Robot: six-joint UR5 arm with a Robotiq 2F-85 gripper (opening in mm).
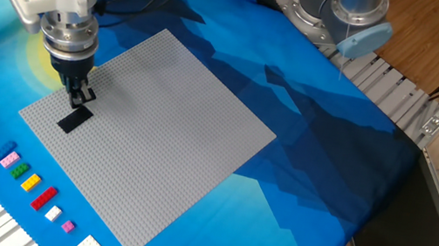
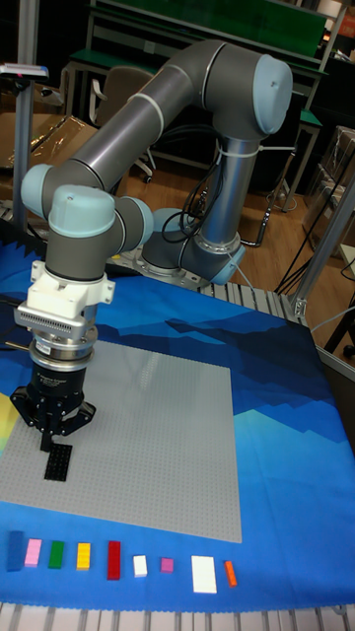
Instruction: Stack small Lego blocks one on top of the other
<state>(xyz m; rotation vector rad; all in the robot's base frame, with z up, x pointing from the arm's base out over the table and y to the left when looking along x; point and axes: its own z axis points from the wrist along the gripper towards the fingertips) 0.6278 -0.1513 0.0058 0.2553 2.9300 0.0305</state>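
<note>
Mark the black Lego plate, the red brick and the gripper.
black Lego plate (image 2: 58,461): tall fixed view, middle of its studded top.
red brick (image 2: 113,559): tall fixed view, centre of its top.
gripper (image 2: 54,437): tall fixed view, midway between fingertips.
</note>
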